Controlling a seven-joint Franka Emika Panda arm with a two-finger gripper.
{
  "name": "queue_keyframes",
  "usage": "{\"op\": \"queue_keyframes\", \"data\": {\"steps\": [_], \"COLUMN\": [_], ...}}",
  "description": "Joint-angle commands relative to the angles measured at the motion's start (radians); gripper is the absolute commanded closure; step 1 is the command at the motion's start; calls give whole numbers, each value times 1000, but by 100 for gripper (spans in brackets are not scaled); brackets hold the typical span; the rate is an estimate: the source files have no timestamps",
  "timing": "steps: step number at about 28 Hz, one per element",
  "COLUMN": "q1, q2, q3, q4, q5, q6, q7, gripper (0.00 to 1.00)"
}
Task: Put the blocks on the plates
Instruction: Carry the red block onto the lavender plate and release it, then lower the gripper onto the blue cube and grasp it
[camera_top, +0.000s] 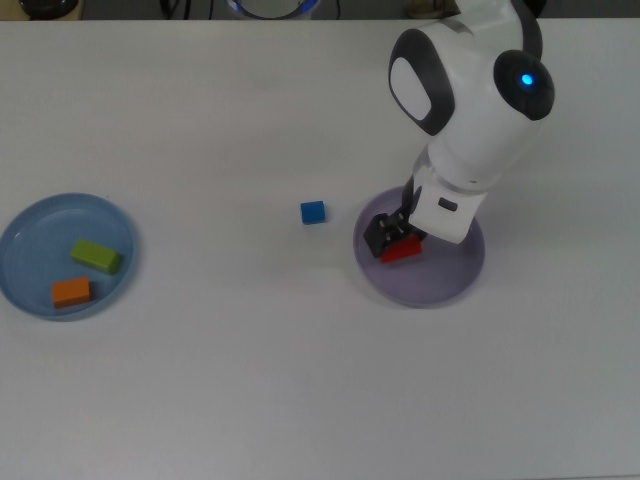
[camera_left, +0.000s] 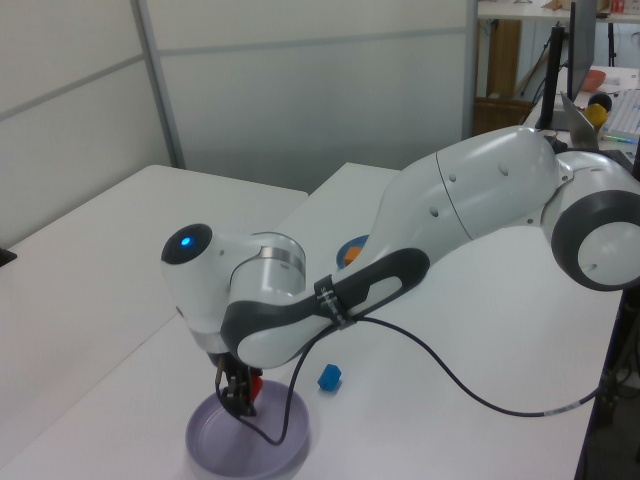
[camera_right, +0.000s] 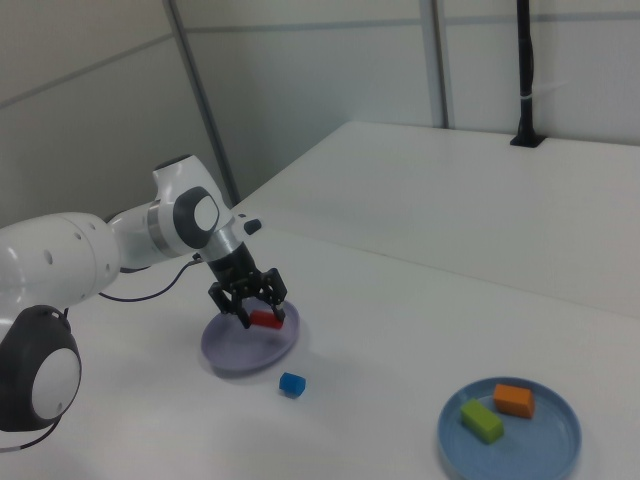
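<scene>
My gripper (camera_top: 388, 240) is shut on the red block (camera_top: 402, 253) and holds it over the left part of the lavender plate (camera_top: 440, 280) in the top view. In the right view the red block (camera_right: 266, 320) sits between the fingers, just above the lavender plate (camera_right: 235, 352). The blue cube (camera_top: 313, 212) lies on the table to the top view's left of that plate. Far left in the top view, the light blue plate (camera_top: 30, 240) holds the green block (camera_top: 95, 256) and the orange block (camera_top: 71, 291).
The white arm (camera_top: 470, 90) reaches in from the top view's upper right, over the lavender plate's far side. In the left view a black cable (camera_left: 450, 365) hangs from the arm above the table, near the blue cube (camera_left: 329, 377).
</scene>
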Motion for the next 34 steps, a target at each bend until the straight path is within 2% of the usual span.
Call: {"op": "queue_keyframes", "data": {"steps": [1, 9, 13, 19, 25, 34], "q1": [19, 19, 18, 9, 2, -21], "q2": [-14, -56, -82, -79, -67, -28], "q3": [-5, -4, -13, -33, -79, -85], "q4": [-11, -5, -5, -11, -42, -48], "q5": [-16, -12, -19, -21, -21, -47], "q6": [-17, -52, -159, -342, -348, -345], "q7": [11, 6, -23, -111, -111, -112], "gripper": [0, 0, 0, 0, 0, 0]}}
